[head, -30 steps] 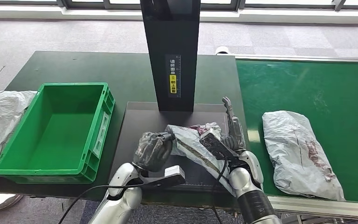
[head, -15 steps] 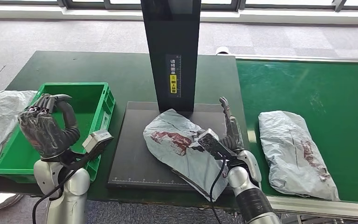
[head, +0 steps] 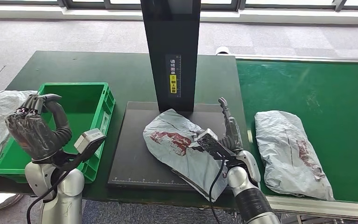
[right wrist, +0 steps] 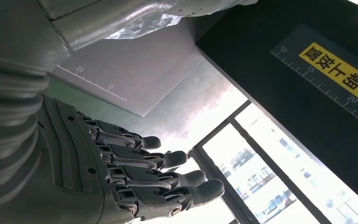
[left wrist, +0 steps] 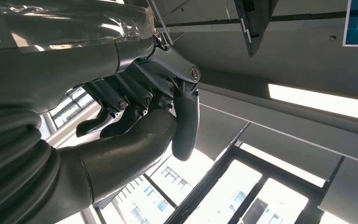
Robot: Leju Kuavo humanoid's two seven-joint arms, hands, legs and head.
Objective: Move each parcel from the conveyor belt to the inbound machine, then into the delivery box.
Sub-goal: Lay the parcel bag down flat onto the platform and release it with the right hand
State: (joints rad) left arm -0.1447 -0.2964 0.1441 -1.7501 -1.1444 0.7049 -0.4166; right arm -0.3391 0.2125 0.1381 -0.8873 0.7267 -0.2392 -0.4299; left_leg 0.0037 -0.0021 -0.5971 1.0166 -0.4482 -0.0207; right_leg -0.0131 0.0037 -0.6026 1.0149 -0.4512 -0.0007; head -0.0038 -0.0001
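Both robot hands hold nothing: the left robot hand curls loosely above the green plastic crate, the right robot hand lies straight-fingered beside the crumpled grey plastic parcel on the black scanner plate, under a yellow Chinese-lettered label.

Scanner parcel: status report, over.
Left hand raised over the green box, holding nothing. Right hand open beside the parcel. Parcel flat on the scanner platform. Second parcel waits on the belt.

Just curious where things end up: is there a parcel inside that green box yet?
No, the green box shows only its bare floor, while one parcel lies on the black platform.
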